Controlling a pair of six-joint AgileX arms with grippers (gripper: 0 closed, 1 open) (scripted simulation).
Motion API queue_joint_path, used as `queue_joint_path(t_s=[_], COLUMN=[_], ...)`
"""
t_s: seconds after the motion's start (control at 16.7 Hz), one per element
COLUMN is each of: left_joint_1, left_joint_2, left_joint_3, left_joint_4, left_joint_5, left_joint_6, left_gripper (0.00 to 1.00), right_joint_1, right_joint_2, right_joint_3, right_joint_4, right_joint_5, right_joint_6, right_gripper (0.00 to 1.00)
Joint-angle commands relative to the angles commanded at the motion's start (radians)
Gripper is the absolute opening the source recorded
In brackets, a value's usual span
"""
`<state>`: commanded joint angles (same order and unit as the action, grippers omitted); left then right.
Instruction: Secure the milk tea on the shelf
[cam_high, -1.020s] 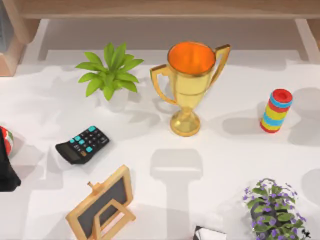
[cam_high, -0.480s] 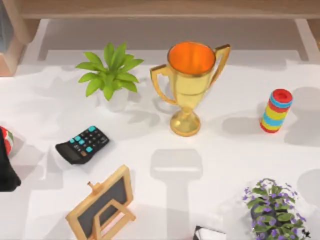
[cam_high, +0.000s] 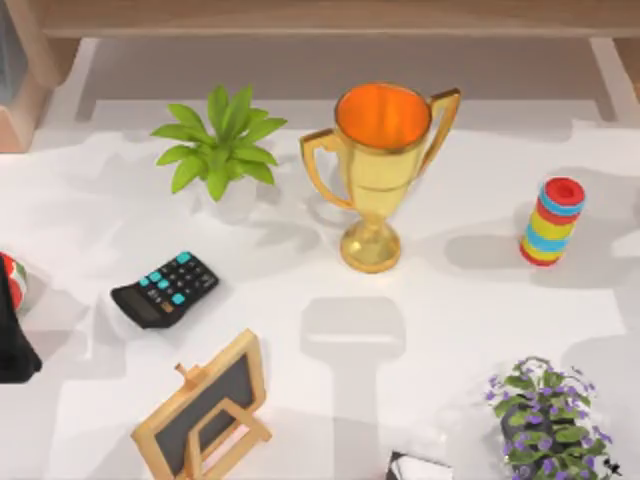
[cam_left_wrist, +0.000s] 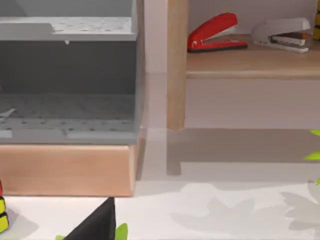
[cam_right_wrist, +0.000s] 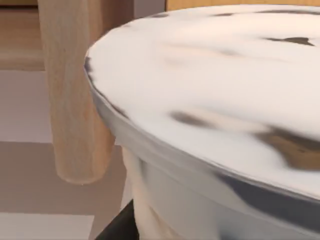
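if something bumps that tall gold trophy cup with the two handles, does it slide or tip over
Probably tips. The gold two-handled trophy cup carries a wide orange-lined bowl on a narrow stem over a small round foot, so it looks top-heavy. Its glossy, metal-like finish may slip in a grasp. The handles could catch a passing arm. It stands upright on the white table with open space around it.

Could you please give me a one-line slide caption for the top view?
Gold trophy mid-table, flanked by green plant, calculator, chalkboard and striped cylinder.
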<state>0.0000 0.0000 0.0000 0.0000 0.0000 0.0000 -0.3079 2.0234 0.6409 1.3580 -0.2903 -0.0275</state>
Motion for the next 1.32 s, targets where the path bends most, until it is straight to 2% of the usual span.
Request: queue_joint_path(t_s=[0.24, 0.54, 0.96, 1.32], left_joint_1=[0.0, 0.0, 0.0, 0.0], left_joint_2=[0.0, 0.0, 0.0, 0.0], left_joint_3=[0.0, 0.0, 0.0, 0.0], left_joint_4=[0.0, 0.0, 0.0, 0.0], left_joint_5=[0.0, 0.0, 0.0, 0.0], left_joint_6=[0.0, 0.0, 0.0, 0.0], left_gripper=[1.0, 1.0, 1.0, 1.0], right_joint_1=[0.142, 0.36, 0.601, 0.732], right_joint_2=[-0.12, -0.243, -0.227, -0.119], right_joint_3=[0.019, 0.122, 0.441, 0.725], right_joint_4=[-0.076, -0.264, -0.618, -0.901], right_joint_5=[0.066, 0.21, 0.476, 0.688], right_joint_6=[0.004, 0.019, 0.045, 0.071], right_gripper=[0.0, 0.0, 0.0, 0.0])
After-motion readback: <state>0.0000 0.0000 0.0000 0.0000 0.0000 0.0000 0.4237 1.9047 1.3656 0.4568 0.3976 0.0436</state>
